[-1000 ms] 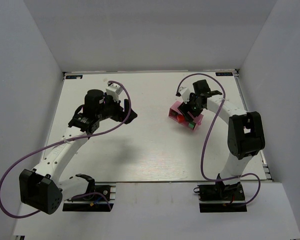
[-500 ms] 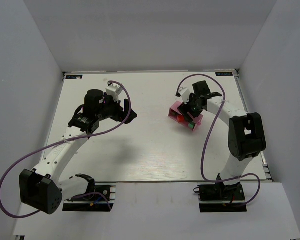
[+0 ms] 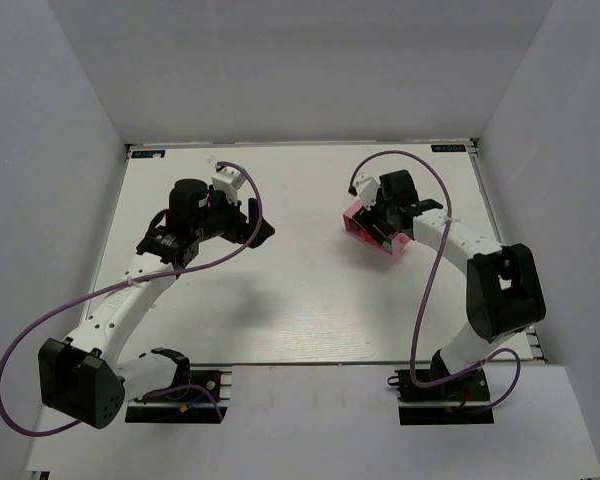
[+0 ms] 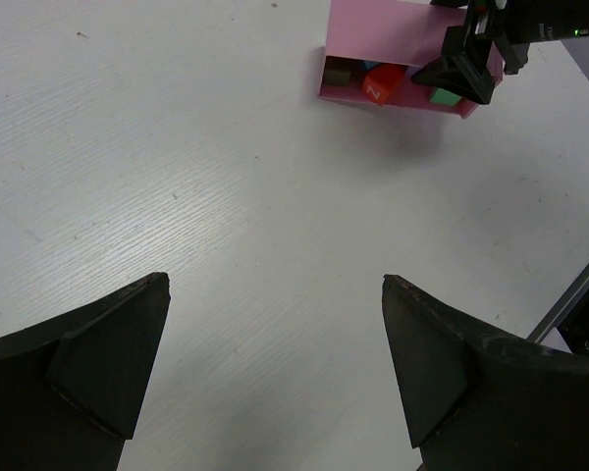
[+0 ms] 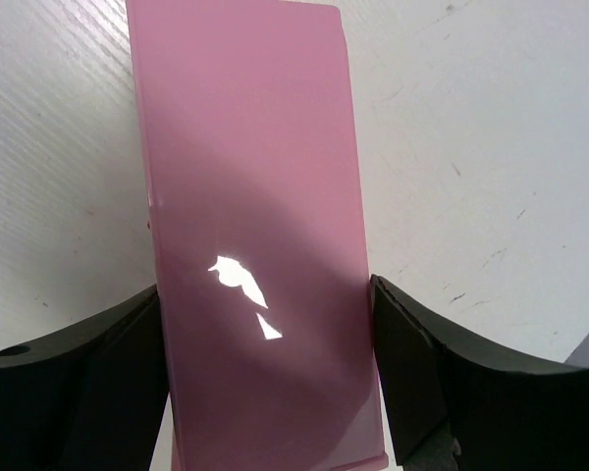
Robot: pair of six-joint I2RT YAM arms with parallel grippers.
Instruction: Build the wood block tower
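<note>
Right tool (image 5: pixel 263 294) stood spread wide astride a pink box (image 4: pixel 388 29) on the far right part of the white bench (image 4: pixel 177 147). One dark finger (image 5: pixel 79 383) was close against each long side. Whether the fingers pressed the box or only flanked it could not be told. Its own camera saw nothing but the glossy pink face between them, with bare bench on both sides.

The wood blocks (image 4: pixel 381 83) sat inside that box. They showed only through its open side, which faced the left arm. Four could be counted from there: one dark block (image 4: pixel 342 71) at the left end, a sliver of a blue one (image 4: pixel 369 65) behind it, one red block (image 4: pixel 381 88) with a white mark on its face, and one green block (image 4: pixel 444 96) partly behind the right tool's tip. Any others were hidden by the box wall and by the tool.

From above, the right wrist covered most of the box, leaving only its pink edges in sight.

Left tool (image 4: pixel 275 285) hung well apart over the middle of the bench, its two fingers spread wide with nothing between them, pointed toward the box. Plain pale walls (image 3: pixel 40 150) closed the bench in on three sides. In all: two arms, two tools, one box.
</note>
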